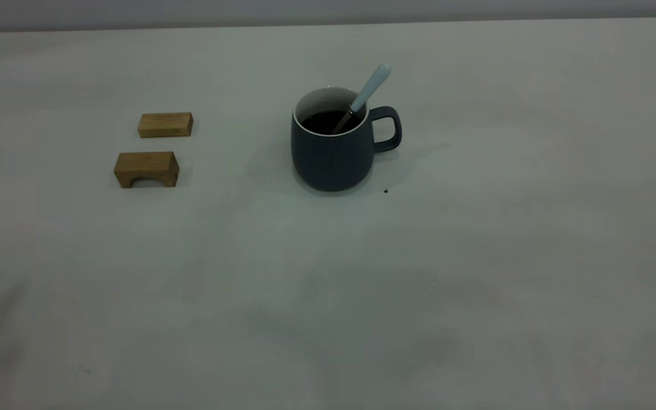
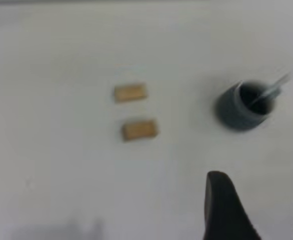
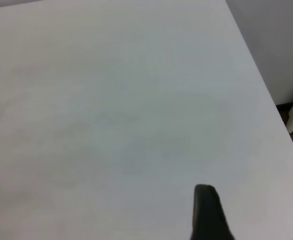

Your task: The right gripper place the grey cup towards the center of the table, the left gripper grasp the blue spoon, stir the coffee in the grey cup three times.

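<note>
The grey cup [image 1: 332, 154] stands upright near the middle of the table [image 1: 476, 273], its handle pointing right. Dark coffee [image 1: 322, 122] fills it. The blue spoon [image 1: 371, 89] leans in the cup, bowl in the coffee, pale handle sticking up to the right over the rim. Neither arm shows in the exterior view. In the left wrist view the left gripper [image 2: 261, 197] hovers open and empty over bare table, well short of the cup [image 2: 236, 114] and spoon [image 2: 275, 88]. The right gripper [image 3: 256, 205] is open over bare table, with one dark finger [image 3: 205, 212] showing.
Two brown wooden blocks lie left of the cup: a flat one [image 1: 165, 124] and an arched one [image 1: 146, 169]. A tiny dark speck [image 1: 385, 191] sits by the cup's base. The table's edge [image 3: 259, 75] runs close beside the right gripper.
</note>
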